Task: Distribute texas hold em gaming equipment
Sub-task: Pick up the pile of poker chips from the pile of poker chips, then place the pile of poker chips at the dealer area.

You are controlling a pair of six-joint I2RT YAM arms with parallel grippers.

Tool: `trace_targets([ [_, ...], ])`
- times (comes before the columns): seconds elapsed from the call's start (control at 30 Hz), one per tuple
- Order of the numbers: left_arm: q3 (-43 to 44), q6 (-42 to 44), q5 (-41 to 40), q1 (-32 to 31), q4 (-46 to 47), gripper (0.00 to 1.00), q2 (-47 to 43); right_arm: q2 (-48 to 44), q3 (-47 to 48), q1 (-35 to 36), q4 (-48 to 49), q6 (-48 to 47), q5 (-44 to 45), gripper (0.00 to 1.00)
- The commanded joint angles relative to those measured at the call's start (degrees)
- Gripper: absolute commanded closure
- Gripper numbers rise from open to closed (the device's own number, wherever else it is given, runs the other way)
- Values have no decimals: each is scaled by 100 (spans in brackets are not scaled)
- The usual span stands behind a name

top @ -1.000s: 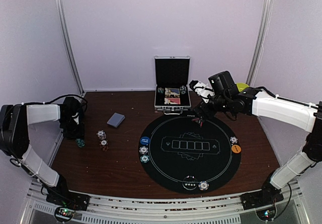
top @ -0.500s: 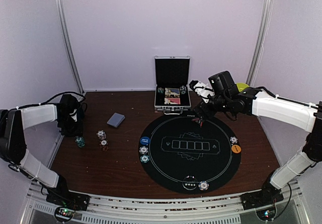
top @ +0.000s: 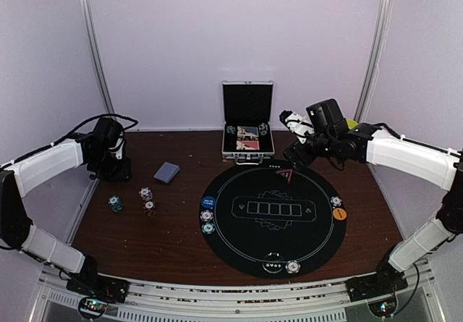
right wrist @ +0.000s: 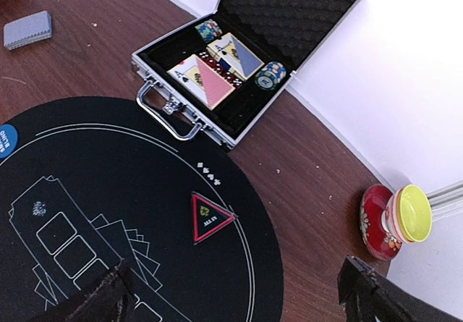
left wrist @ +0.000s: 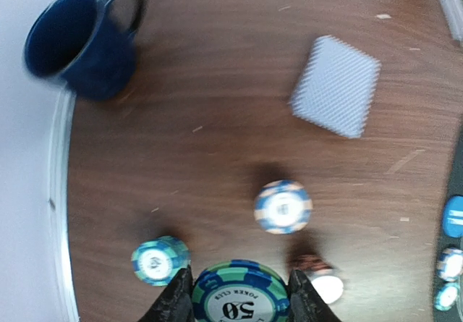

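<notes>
My left gripper [left wrist: 239, 302] is shut on a green-and-blue poker chip [left wrist: 239, 297] marked 50, held above the wooden table at the left [top: 113, 164]. Under it lie a teal chip [left wrist: 159, 259], a blue-and-white chip [left wrist: 283, 206] and a red-and-white stack [left wrist: 318, 282], with the grey-backed card deck [left wrist: 336, 85] farther off. My right gripper [right wrist: 235, 300] stands open and empty over the black round mat [top: 271, 217], near its far edge [top: 295, 155]. A red-edged triangular all-in marker [right wrist: 210, 217] lies on the mat below it.
A dark blue mug [left wrist: 79, 40] stands at the table's left edge. The open silver case [right wrist: 239, 61] with cards and chips sits behind the mat. Blue [top: 208, 202] and orange [top: 340, 213] buttons and several chips lie on the mat. A red-and-yellow cup [right wrist: 387, 221] stands far right.
My left arm has risen and swung back toward the far left with the chip in its fingers. The right gripper has drawn back slightly, uncovering the triangular marker.
</notes>
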Motion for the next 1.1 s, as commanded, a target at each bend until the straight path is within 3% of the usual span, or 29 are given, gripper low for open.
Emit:
trace_targets([
  [0.0, 512, -360, -143, -853, -175, 74, 191, -262, -44, -375, 165, 180, 236, 0],
  [0.3, 1988, -859, -597, -2940, -278, 74, 1708, -215, -65, -1299, 348, 420, 418, 0],
  [0.6, 4630, -648, -710, -4767, -576, 74, 4006, -217, -74, -1711, 412, 559, 447, 0],
  [0.87, 6464, -261, -280, -5527, -650, 74, 5595, -270, -92, -1862, 413, 586, 273, 0],
  [1.07, 6975, 165, -125, -5829, -489, 74, 6137, -265, -101, -1868, 413, 579, 209, 0],
])
